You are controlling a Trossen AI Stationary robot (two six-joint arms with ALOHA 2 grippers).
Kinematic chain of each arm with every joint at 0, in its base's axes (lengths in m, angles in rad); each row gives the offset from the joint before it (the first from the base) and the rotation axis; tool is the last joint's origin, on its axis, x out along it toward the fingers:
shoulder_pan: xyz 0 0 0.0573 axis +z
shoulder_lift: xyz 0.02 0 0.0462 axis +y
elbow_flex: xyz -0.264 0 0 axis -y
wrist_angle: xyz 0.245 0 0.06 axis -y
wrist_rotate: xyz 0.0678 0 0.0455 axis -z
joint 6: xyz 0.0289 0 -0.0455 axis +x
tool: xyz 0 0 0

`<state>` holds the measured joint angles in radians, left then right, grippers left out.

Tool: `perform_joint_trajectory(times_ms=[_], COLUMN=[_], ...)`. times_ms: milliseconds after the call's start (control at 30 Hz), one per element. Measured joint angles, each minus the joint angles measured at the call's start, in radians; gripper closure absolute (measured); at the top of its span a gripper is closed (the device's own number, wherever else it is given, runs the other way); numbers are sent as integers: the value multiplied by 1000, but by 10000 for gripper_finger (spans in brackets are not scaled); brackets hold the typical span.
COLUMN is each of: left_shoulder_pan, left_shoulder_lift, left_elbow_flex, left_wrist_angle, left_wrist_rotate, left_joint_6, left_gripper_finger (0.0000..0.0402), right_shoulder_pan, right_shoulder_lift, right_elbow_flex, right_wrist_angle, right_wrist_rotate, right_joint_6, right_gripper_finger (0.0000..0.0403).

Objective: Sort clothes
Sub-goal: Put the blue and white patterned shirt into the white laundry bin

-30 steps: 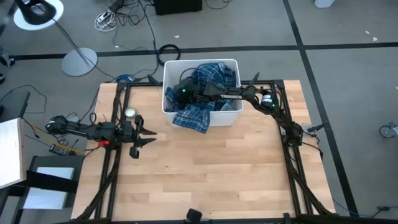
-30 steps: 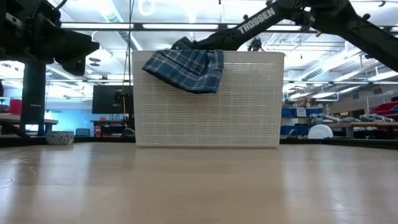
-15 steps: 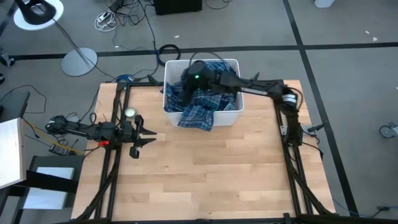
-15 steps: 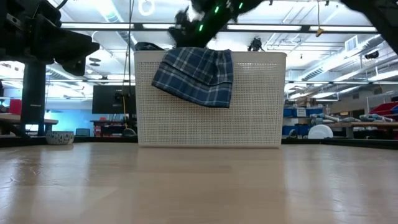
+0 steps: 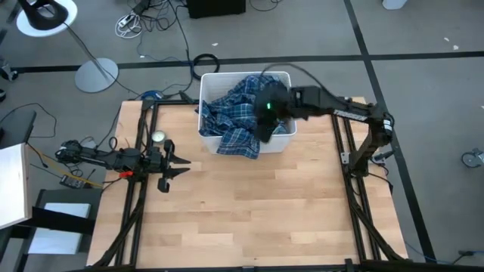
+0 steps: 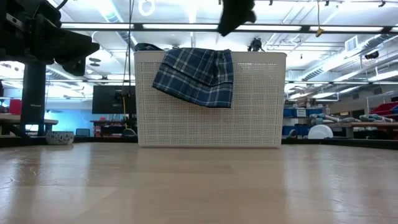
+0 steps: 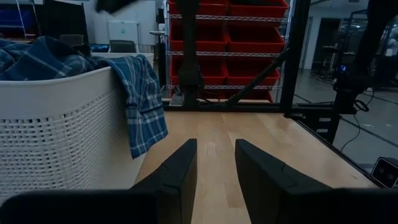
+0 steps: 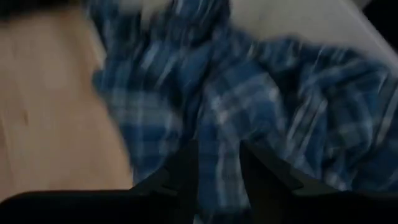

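A pale wooden surface (image 5: 249, 204) fills my screen, with the white bin (image 5: 283, 143) at its far edge. The plaid shirt (image 5: 236, 119) lies heaped in it, one part draped over the near wall. My right gripper (image 5: 265, 130) hovers above the bin's right side, jaws slightly parted and empty. I'd drop straight onto a raised fold and lift clear of the rim. The left gripper (image 5: 180, 167) waits at the left, slightly parted. Any garments beneath the plaid are hidden.
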<state>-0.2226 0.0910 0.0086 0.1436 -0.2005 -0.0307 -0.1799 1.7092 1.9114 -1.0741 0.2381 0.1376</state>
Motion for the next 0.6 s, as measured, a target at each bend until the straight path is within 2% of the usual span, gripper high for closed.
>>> perform_joint_trajectory(times_ms=[167, 333, 500, 600], left_shoulder_pan=[0, 0, 0, 0], left_shoulder_lift=[0, 0, 0, 0], left_elbow_flex=[0, 0, 0, 0], left_wrist_angle=[0, 0, 0, 1], left_wrist_rotate=[0, 0, 0, 0], left_joint_6=[0, 0, 0, 0], left_gripper_finger=[286, 286, 286, 286], right_shoulder_pan=[141, 253, 335, 382], right_shoulder_lift=[-6, -10, -15, -25], right_elbow_flex=[0, -57, -212, -348], right_wrist_angle=[-154, -213, -226, -161], right_wrist_rotate=[126, 185, 194, 241], right_joint_6=[25, 201, 383, 478], right_gripper_finger=[286, 286, 286, 286])
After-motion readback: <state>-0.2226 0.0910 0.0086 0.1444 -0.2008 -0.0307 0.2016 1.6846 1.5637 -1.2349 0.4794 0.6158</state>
